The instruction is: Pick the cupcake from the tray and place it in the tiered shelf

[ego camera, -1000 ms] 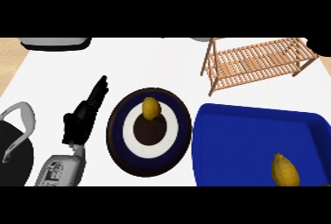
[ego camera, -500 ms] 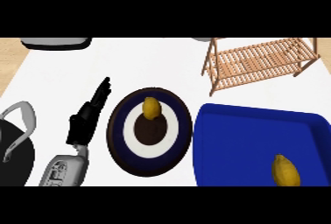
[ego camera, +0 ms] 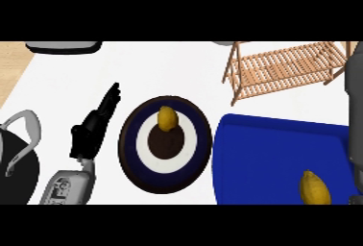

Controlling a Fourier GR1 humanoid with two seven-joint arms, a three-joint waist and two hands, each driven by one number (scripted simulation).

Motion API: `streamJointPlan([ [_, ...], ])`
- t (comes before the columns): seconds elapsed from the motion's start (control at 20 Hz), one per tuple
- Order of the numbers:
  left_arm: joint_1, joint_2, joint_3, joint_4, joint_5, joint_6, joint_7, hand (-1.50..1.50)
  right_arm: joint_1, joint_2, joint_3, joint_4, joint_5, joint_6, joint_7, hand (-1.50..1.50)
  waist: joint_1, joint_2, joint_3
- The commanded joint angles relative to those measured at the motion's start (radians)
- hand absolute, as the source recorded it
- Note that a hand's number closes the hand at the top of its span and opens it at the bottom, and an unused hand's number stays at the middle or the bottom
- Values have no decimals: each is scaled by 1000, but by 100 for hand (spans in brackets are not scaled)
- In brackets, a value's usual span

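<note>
- Bench (ego camera: 177, 67), white-topped, carries everything in the head view.
- Deep-blue rectangular tray (ego camera: 269, 158) fills the lower right, just beside the plate; the task's thing lies on it, so the pick has not yet begun.
- Slatted wooden tiered shelf (ego camera: 284, 69) stands at the upper right, beyond the tray's far edge and well apart from the cupcake.
- Round dark-blue plate with a white ring and brown centre (ego camera: 135, 158) sits mid-bench, with a second small yellow piece (ego camera: 166, 117) on its far side.
- Black left hand (ego camera: 92, 127) rests left of the plate, fingers (ego camera: 112, 96) straight and close together, pointing up the bench and holding nothing. The right hand is out of view; only a grey upright shape (ego camera: 353, 96) shows at the right edge, and what it is cannot be told.
- Small yellow oval cupcake (ego camera: 314, 187) lies near the tray's near right corner, clear of its walls. It looks light and probably soft, so likely to crush or crumble if squeezed. A hold across its narrow middle, fingers on one side and thumb on the other, seems safest, since the rounded ends may slip.
</note>
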State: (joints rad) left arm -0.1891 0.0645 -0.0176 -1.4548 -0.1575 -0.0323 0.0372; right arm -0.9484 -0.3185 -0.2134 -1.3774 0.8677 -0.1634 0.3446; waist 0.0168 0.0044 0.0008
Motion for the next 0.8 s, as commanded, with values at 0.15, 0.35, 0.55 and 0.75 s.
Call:
streamJointPlan([
  [0.15,-39,-9,11,75,-15,19,-44,0,-33,9,-103,213,-154,-132,-199,150,-6,1,-1],
  [0.35,1,-7,8,68,-17,14,-67,0,-93,-39,-120,313,-191,-124,-230,150,-5,-1,-1],
  [0.55,39,-25,-18,32,-35,29,-50,0,-71,-70,-137,360,-236,-138,-318,150,-6,-2,-1],
  [0.75,-8,14,19,7,13,-22,15,0,-24,-114,-100,397,1,-248,-105,-150,-8,-3,-1],
])
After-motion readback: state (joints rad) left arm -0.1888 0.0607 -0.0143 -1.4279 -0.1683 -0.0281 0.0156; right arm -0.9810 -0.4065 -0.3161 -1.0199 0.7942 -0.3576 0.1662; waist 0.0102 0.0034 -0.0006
